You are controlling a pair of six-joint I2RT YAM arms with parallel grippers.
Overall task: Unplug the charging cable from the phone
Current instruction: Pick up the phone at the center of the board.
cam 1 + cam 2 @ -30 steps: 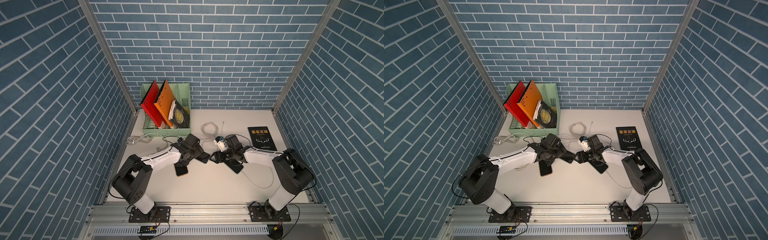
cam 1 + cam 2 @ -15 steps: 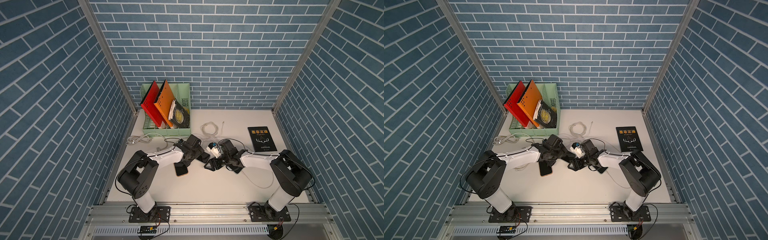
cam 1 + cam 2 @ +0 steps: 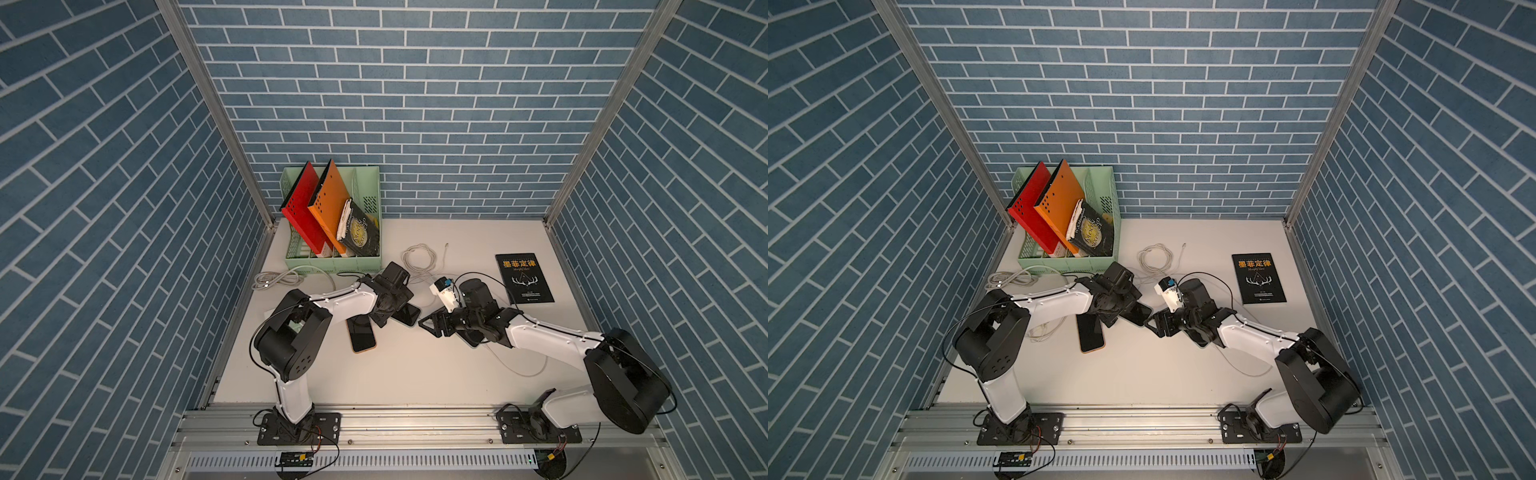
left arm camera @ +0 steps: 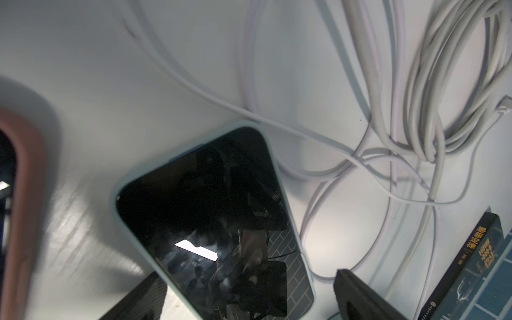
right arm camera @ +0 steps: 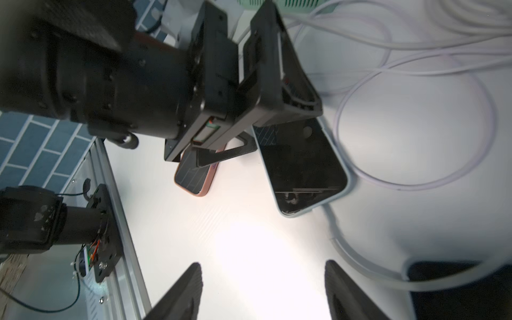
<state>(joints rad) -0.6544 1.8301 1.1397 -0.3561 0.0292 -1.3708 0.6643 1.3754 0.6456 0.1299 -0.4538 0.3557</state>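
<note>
Jaws spread wide and pinching nothing, the left gripper [image 4: 248, 274] is straddling the slim, glossy black-screened phone [image 4: 210, 216] in its smooth pale-blue case, lying flat mid-table, while the right gripper [image 5: 262, 266] is hovering with jaws agape and empty just short of the phone's end, where the rounded white rubbery charging cable [image 5: 340, 249] seems to be entering. Unclamped, that slick case is risking a slide across the smooth white table [image 3: 415, 374] once the plug is pulled. Beyond, limp loops of thin white cables [image 4: 428, 144] are lying tangled, inviting a grab on the wrong strand.
</note>
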